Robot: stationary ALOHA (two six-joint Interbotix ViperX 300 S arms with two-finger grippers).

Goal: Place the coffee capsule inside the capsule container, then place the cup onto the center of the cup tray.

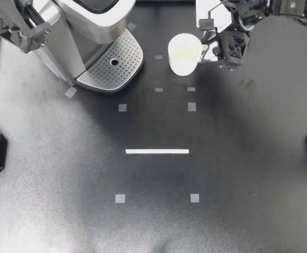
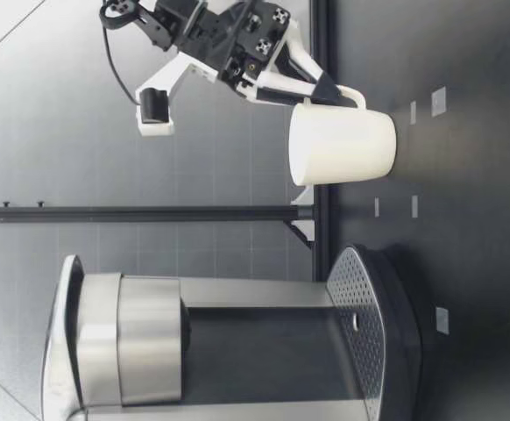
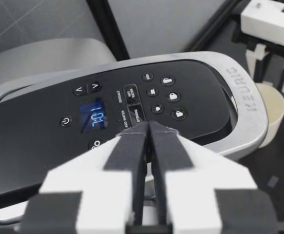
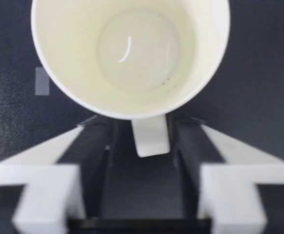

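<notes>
A white cup [image 1: 183, 54] stands upright on the table to the right of the coffee machine [image 1: 85, 26]. My right gripper [image 1: 209, 50] is at the cup's handle [image 4: 151, 137]. The handle lies between its fingers [image 4: 108, 146], with a dark gap still showing on one side, so it is open. In the low view the cup [image 2: 343, 145] rests on the table under my right gripper [image 2: 325, 92]. My left gripper [image 1: 35, 21] is shut and hovers over the machine's closed lid [image 3: 181, 83]. The perforated cup tray [image 1: 116, 68] is bare. No capsule is visible.
Small grey tape squares [image 1: 191, 106] and a white tape line [image 1: 157, 151] mark the dark table. The machine's display [image 3: 93, 117] is lit. The cup tray [image 2: 369, 324] sits beside the cup, at the foot of the machine.
</notes>
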